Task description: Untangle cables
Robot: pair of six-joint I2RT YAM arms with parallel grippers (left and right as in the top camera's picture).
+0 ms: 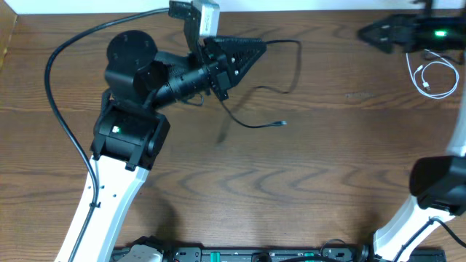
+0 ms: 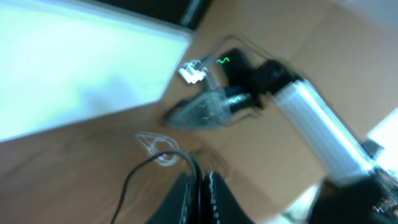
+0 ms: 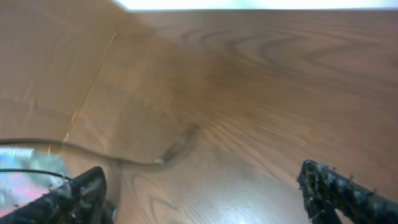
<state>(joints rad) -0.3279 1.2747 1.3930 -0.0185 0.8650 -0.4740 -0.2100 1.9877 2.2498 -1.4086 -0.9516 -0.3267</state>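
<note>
The black cable (image 1: 294, 69) runs from my left gripper (image 1: 261, 45) in a loop to the right. Another strand trails down to a small plug (image 1: 282, 124) on the wooden table (image 1: 240, 189). In the left wrist view that gripper (image 2: 200, 177) is shut on the black cable (image 2: 132, 177), which comes out between the fingertips. The white cable (image 1: 437, 76) lies in a small coil at the far right, just below my right gripper (image 1: 368, 33). The right gripper (image 3: 211, 193) is open and holds nothing. A thin cord (image 3: 124, 159) with a pale tip lies ahead of its left finger (image 3: 84, 193).
The left arm's thick black wire (image 1: 62, 87) arcs over the table's left side. A white wall edge (image 1: 328, 6) borders the table's far side. The right arm's base (image 1: 437, 185) stands at the near right. Equipment (image 1: 240, 255) lines the front edge.
</note>
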